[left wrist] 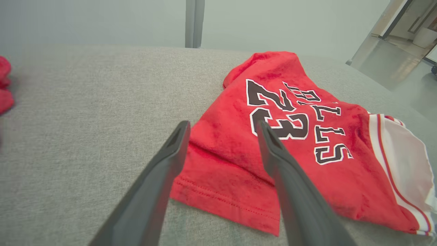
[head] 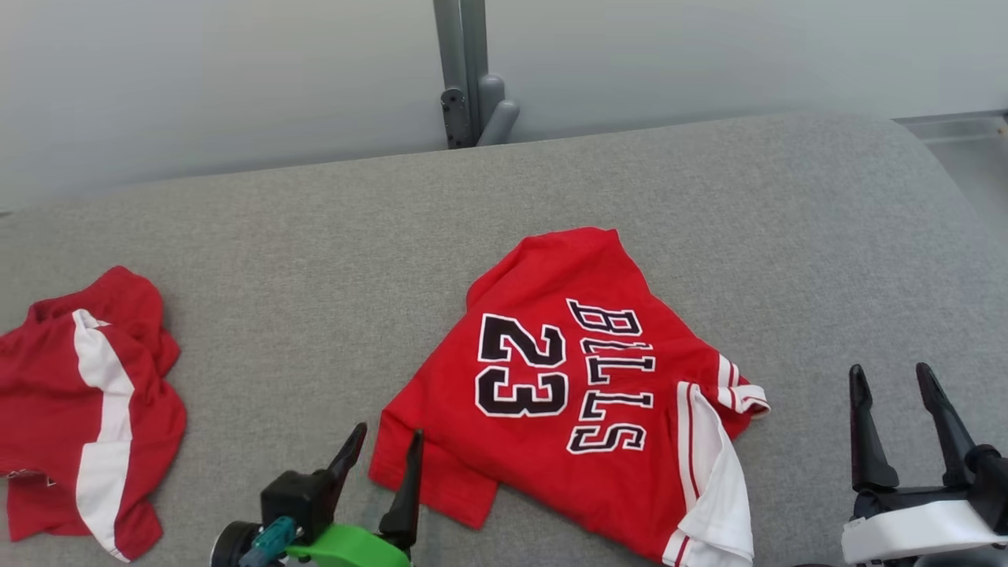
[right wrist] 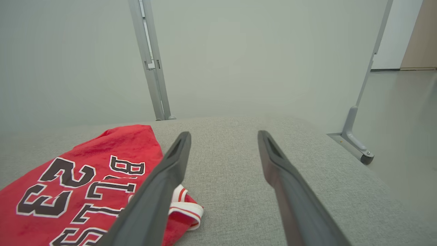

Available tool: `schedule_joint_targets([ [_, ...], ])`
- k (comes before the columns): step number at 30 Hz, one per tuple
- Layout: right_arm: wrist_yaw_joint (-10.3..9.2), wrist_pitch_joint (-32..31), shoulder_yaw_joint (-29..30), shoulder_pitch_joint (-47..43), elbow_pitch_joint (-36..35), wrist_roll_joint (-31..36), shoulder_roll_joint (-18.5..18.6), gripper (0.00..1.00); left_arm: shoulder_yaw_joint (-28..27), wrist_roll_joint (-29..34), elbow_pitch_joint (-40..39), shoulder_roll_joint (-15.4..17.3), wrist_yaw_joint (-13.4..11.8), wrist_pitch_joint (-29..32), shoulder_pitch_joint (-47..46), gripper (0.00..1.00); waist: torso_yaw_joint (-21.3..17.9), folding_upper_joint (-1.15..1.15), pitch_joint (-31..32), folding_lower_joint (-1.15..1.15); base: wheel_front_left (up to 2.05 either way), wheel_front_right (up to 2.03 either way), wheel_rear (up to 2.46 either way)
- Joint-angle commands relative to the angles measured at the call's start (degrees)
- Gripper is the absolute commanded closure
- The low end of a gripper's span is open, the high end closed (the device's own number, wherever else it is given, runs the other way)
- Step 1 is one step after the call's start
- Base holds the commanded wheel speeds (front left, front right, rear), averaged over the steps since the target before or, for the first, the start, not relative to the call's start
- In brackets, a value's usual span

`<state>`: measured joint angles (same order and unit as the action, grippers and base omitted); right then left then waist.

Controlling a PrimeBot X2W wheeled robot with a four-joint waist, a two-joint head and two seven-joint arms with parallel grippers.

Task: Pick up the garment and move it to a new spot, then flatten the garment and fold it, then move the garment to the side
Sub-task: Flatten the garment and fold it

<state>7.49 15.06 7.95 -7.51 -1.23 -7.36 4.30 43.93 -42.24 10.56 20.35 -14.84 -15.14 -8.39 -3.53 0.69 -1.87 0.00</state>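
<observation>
Closest to the robot, the left gripper (head: 389, 431) is hovering right at the near-left corner of the jersey (head: 520, 453). Its fingers (left wrist: 273, 150) are spread wide with nothing in them, one sitting over the red cloth and the other off the hem, over bare cushion. Can't tell if it's actually touching the fabric. The right gripper (head: 890, 370) is hanging off to the right of the jersey, also wide open and empty, over plain grey cushion (head: 315, 260) near the striped sleeve (head: 744, 398).

The jersey itself is lying rumpled, not flat, roughly mid-cushion. It's red, with a black "23" and lettering facing up, and its white side panel (head: 709, 472) is flopping over at the near right. Well off to the left of the jersey, another red-and-white garment (head: 87, 409) is lying bunched up. Beyond the jersey, past the cushion's far edge, a grey metal post (head: 465, 71) is standing against a pale wall (head: 197, 79).
</observation>
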Motion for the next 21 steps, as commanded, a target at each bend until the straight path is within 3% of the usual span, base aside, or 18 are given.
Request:
schedule_joint_targets([
  [1,0.0,0.2,0.38,-0.75,-0.46,0.14,0.06,0.0,-1.17,1.13,-1.09,0.0,-0.4,-0.03,1.47,0.0,1.86,-0.69,1.74,0.0,0.0,0.0,0.0],
  [5,0.0,0.21,1.98,-2.38,-0.49,1.88,-0.15,0.0,-7.04,4.7,-4.26,-0.7,0.34,-0.01,6.86,0.0,2.95,-0.69,2.55,0.0,0.0,0.0,0.0],
  [13,0.0,0.21,3.17,-4.03,1.05,5.99,-0.26,0.0,-18.87,13.97,-4.55,-3.81,6.24,-0.01,15.15,0.0,4.3,-0.69,3.08,0.0,0.0,0.0,0.0],
  [21,0.0,0.21,1.41,-4.6,2.87,7.01,-0.68,0.0,-25.15,19.02,-1.74,-7.53,11.0,-0.01,18.34,0.0,4.6,-0.69,2.8,0.0,0.0,0.0,0.0],
])
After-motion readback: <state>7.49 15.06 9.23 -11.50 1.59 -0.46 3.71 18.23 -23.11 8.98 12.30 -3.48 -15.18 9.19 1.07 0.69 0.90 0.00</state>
